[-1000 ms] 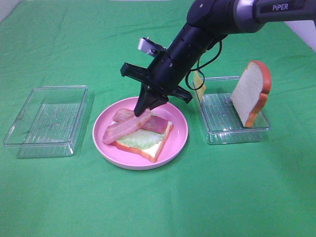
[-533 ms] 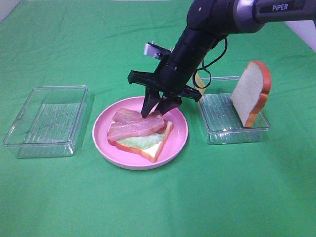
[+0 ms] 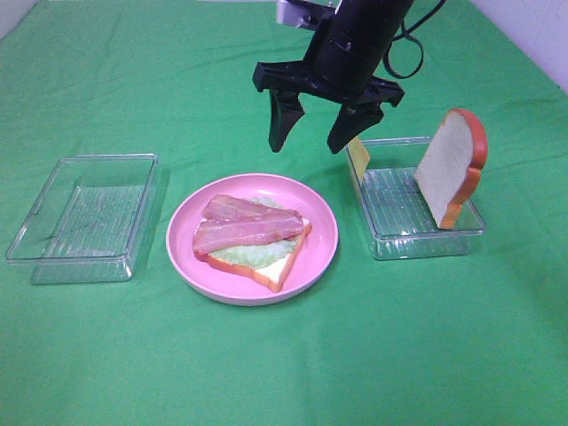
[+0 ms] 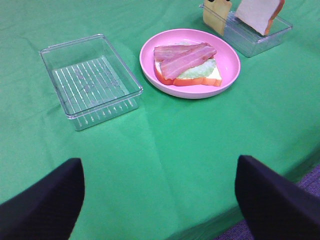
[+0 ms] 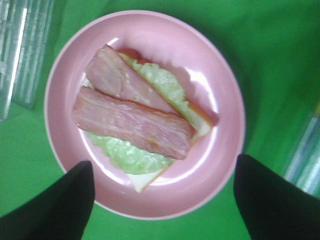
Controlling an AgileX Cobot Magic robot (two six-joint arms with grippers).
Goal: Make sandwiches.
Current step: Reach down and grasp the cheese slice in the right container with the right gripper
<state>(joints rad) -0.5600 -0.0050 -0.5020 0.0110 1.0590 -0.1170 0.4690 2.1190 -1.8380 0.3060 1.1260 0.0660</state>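
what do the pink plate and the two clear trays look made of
Round pink plate: probably smooth glossy plastic; light glints off it. Left clear ribbed tray and right clear ribbed tray: seemingly rigid transparent plastic; green cloth shows through.

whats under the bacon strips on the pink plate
Pale green lettuce lies under the two bacon strips, and under that a white bread slice with orange crust. The strips cover the lettuce's middle, so anything else there cannot be seen.

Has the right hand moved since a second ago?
Yes: the right hand rose off the bacon, up and away from the plate, jaws now open.
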